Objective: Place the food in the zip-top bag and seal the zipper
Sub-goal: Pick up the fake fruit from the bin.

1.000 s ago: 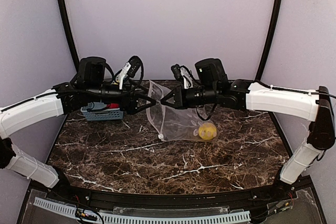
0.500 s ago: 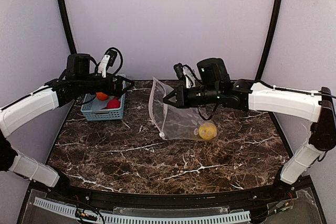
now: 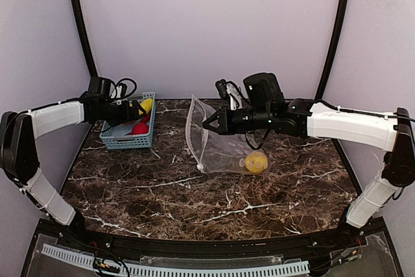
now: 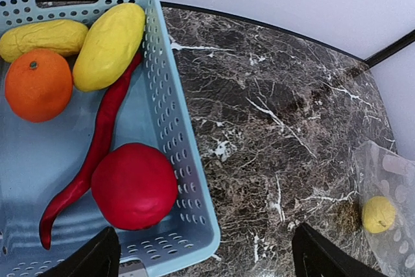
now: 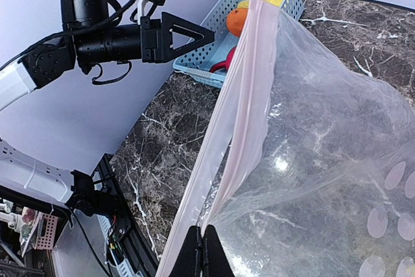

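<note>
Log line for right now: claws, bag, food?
left claw: open, above basket | right claw: shut on bag mouth | bag: one yellow piece inside | zipper: unsealed

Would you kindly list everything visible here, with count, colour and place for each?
table: one, dark marble, under everything
basket: one, blue-grey, far left of table
yellow pieces: two, yellow, far end of basket
orange ball: one, orange, beside them
red chili: one, red, along basket's middle
round red piece: one, red, near end of basket
zip-top bag: one, clear with white dots, table centre, mouth lifted
zipper: one, pale pink, along bag's mouth
yellow piece: one, yellow, inside bag
left fingers: two, black, open above basket
right fingers: two, black, shut, pinching bag's mouth edge
</note>
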`<state>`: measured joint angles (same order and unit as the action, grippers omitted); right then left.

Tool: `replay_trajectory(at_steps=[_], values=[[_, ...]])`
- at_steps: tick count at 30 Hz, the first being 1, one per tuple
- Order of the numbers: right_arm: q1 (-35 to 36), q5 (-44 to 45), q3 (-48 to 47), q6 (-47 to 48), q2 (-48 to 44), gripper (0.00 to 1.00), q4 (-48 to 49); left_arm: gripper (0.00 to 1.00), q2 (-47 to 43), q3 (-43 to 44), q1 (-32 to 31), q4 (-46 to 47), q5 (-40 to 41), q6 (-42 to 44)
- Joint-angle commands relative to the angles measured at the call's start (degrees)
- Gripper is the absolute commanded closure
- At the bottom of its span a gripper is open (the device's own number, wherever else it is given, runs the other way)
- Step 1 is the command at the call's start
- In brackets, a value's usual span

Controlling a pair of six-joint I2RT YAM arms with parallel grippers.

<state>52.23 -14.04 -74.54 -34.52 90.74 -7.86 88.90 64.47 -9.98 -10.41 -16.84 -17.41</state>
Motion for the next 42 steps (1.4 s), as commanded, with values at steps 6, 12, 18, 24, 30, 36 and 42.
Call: replay_trajectory(at_steps=[6,12,18,24,30,36,42], values=[[0.07,1.01,1.37,0.90,-1.27,1.00,-0.31,0.18,6.00,2.50,4.21,-1.63,-0.40,-2.19],[0.07,0.79,1.50,1.00,-1.26,1.00,-0.27,0.22,11.38,7.08,4.63,-5.52,3.41,0.81],[0.07,0.28,1.07,0.82,-0.12,1.00,0.28,0.26,15.46,9.90,5.13,-7.02,2.95,2.06],[0.05,-1.02,-0.21,0.97,1.66,1.00,0.30,0.26,19.19,11.83,5.09,-8.42,0.86,2.64],[0.11,-1.04,-0.10,1.09,1.57,1.00,0.35,0.21,20.69,12.16,5.00,-8.75,-1.02,3.26],[0.07,-1.15,0.18,0.93,1.62,1.00,0.32,0.17,22.06,13.04,4.25,-9.93,-0.91,4.11],[0.07,-1.16,0.19,0.79,1.72,1.00,0.48,0.16,22.73,13.53,4.10,-10.91,0.23,4.70]])
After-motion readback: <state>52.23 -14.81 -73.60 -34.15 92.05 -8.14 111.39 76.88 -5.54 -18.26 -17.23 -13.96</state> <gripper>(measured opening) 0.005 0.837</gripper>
